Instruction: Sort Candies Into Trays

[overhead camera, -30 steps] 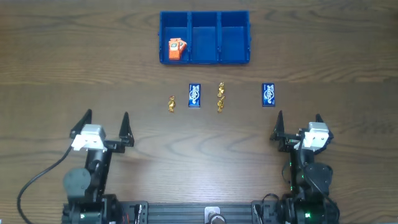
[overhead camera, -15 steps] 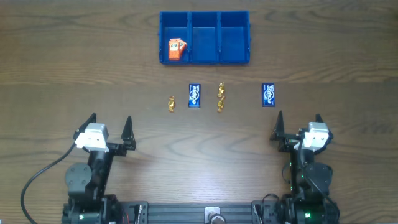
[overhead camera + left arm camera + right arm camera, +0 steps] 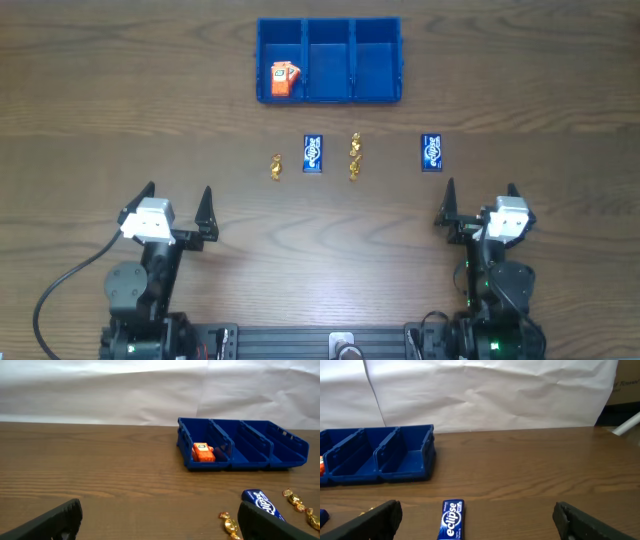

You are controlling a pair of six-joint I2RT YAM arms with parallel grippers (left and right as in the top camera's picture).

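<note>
The wooden table (image 3: pixel 100 100) is the biggest thing in front of me, its brown grain running from side to side. On its far side, well apart from both my arms, sits the blue tray (image 3: pixel 330 98), split into three compartments side by side.

My left gripper (image 3: pixel 177 190) hangs over the near part of the table on my left, fingers spread wide and grasping nothing. My right gripper (image 3: pixel 480 187) hangs the same way on my right, released, with only bare table showing between its fingers. Both are well apart from the candies.

Between my grippers and the tray, the loose candies lie in a rough row across the table. The right blue pack (image 3: pixel 432 152) lies flat by itself ahead of my right gripper, its long side pointing toward the tray. The left blue pack (image 3: pixel 313 153) lies flat the same way, nearer the middle. Between the two packs, closer to the left one, is a short column of gold candies (image 3: pixel 355 146), set so close together that I cannot count them from above. A single gold candy (image 3: pixel 276 166) lies near the left blue pack, on the side toward my left arm. The orange candy (image 3: pixel 284 79) rests inside the tray's left compartment.
</note>
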